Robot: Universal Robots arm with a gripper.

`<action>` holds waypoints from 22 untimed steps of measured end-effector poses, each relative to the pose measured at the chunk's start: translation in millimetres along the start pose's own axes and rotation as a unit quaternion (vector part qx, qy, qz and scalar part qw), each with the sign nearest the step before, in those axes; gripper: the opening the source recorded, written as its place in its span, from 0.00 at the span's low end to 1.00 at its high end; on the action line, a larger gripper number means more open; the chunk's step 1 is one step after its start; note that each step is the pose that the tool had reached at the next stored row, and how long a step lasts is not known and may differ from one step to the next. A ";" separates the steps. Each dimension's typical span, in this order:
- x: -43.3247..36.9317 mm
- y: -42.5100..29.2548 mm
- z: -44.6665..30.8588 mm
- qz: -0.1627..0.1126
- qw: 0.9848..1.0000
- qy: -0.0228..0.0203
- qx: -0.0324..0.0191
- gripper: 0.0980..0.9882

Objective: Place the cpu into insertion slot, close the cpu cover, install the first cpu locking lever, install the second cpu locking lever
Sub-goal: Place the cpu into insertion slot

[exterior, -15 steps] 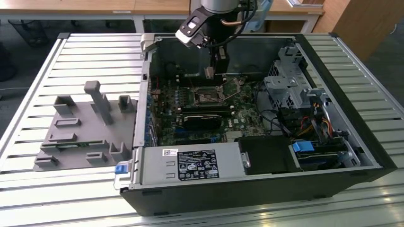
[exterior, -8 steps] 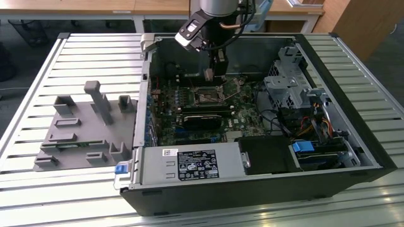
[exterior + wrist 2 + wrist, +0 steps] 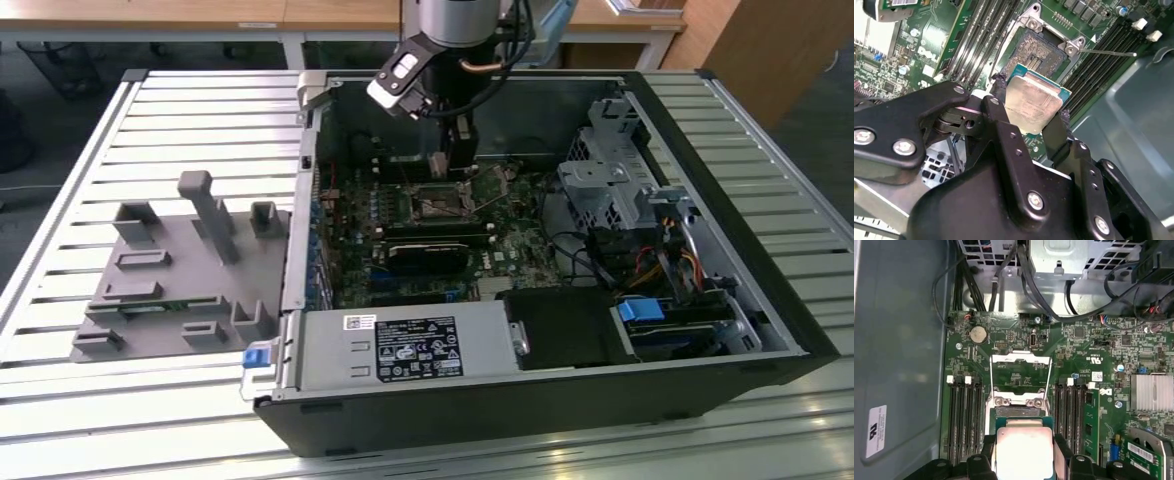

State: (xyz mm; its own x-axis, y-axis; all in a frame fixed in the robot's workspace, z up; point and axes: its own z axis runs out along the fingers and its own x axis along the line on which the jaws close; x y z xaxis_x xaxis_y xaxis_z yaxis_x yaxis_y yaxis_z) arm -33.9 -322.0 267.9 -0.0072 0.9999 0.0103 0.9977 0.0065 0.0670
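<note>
**Chip clamped between the fingers, hanging just short of the open socket**

In the exterior view, the gripper (image 3: 454, 160) is reaching down into an open computer case (image 3: 781, 300) that is lying on a slatted counter (image 3: 120, 420). The insertion slot (image 3: 438, 205), a small dark square ringed by green board, is sitting just under the fingertips. Whatever is sitting between the fingers is too small to make out here, and the arm is being cut off by the picture's edge.

In the second wrist view, the cpu (image 3: 1036, 97) is showing plainly: a flat square with a pale, smudged silver-grey top on a green rim. Two black fingers (image 3: 999, 112) are pressing on its opposite edges, closed only to the chip's width. The chip is hanging in the air, apart from the insertion slot (image 3: 1041, 50), which is lying just beyond the fingertips with its dark centre bare. A thin locking lever (image 3: 1109, 51) is sticking out from the socket's corner.

In the first wrist view, the cpu (image 3: 1024, 452) is sitting between the fingers (image 3: 1060, 447), cropped by the picture's edge and hiding most of the insertion slot (image 3: 1019, 412). Beyond the fingertips, the cpu cover (image 3: 1021, 359), a silvery frame, is lying swung open, with green board showing through its window.
</note>
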 end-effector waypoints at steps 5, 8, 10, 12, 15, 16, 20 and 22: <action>1.0 -1.2 8.7 0.000 1.000 0.000 0.000 0.50; 1.2 -1.3 9.9 0.000 1.000 0.000 0.000 0.50; 1.2 -1.3 10.8 0.000 1.000 0.000 0.000 0.50; 1.2 -1.5 13.0 0.001 1.000 0.000 0.000 0.50; 1.9 -1.9 18.4 0.001 1.000 0.000 0.000 0.50; 2.2 -2.0 20.2 0.001 1.000 0.000 0.000 0.50; 2.6 -2.7 27.5 0.001 1.000 0.000 0.000 0.50; 2.6 -3.9 30.4 0.002 1.000 0.000 0.000 0.50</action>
State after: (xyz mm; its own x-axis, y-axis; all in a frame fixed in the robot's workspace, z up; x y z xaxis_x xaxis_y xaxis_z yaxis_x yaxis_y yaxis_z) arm -35.8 -319.1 237.4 -0.0024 0.9999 0.0104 0.9977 0.0017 0.0671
